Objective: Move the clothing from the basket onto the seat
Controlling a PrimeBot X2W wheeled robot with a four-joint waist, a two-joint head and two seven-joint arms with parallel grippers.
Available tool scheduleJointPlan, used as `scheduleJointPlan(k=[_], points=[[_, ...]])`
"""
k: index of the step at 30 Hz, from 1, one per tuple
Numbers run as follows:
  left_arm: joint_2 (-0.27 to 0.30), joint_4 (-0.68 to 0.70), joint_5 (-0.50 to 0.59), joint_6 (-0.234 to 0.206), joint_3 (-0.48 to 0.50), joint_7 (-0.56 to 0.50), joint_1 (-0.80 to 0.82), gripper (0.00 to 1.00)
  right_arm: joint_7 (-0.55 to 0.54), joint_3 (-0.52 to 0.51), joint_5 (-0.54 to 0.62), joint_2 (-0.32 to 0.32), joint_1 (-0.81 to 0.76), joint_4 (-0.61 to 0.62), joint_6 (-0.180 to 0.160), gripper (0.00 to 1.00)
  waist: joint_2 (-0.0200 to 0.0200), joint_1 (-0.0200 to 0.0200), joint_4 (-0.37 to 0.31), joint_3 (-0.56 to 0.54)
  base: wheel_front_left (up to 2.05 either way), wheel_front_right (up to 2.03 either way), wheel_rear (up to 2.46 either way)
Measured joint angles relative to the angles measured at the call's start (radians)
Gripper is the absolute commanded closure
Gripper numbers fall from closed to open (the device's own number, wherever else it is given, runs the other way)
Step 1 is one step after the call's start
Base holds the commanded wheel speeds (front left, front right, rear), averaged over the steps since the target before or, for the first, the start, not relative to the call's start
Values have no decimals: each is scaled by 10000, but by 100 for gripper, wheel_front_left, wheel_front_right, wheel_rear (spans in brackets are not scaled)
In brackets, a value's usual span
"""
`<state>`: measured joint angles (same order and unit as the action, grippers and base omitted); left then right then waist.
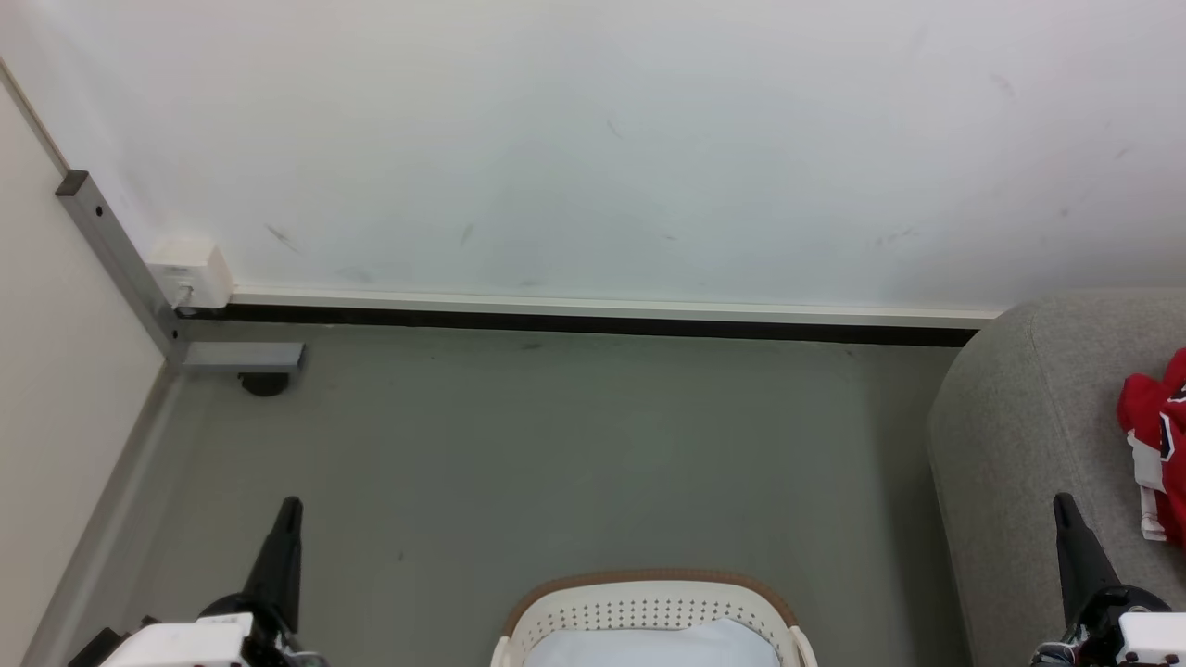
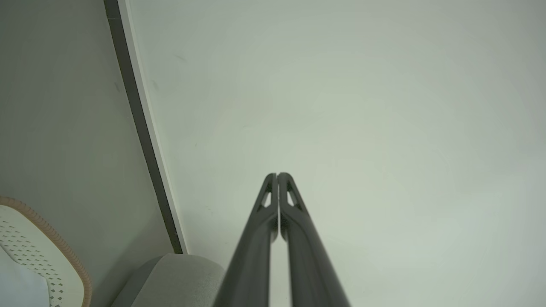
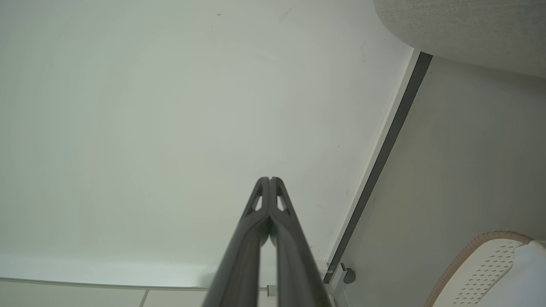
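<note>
While the left claw [image 2: 277,174] and right claw [image 3: 270,178] sit pressed together, edges crop basket [image 1: 649,610] and clothing [image 1: 1145,404].

Between the dark left gripper [image 1: 291,506] and right gripper [image 1: 1062,501], the oval plastic basket [image 1: 649,576] is white, dot-perforated and tan-rimmed; the cloth [image 1: 649,647] inside is pale bluish-white. Right of the right gripper, bright red, white-striped clothing [image 1: 1149,408] lies on the light grey woven sofa [image 1: 1019,435].

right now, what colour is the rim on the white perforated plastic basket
Tan-brown. The white perforated plastic basket shows its rim best in the head view.
</note>
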<state>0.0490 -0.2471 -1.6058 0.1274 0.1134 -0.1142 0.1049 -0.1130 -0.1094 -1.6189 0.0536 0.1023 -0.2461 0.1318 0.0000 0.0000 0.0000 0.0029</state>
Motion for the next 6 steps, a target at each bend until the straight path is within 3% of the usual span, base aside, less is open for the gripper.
scheduleJointPlan(k=[6], points=[[0,0,0,0,0,0,0,100,0,-6,0,-2,1,0,0,100,0,0,0,0,0,0,0]])
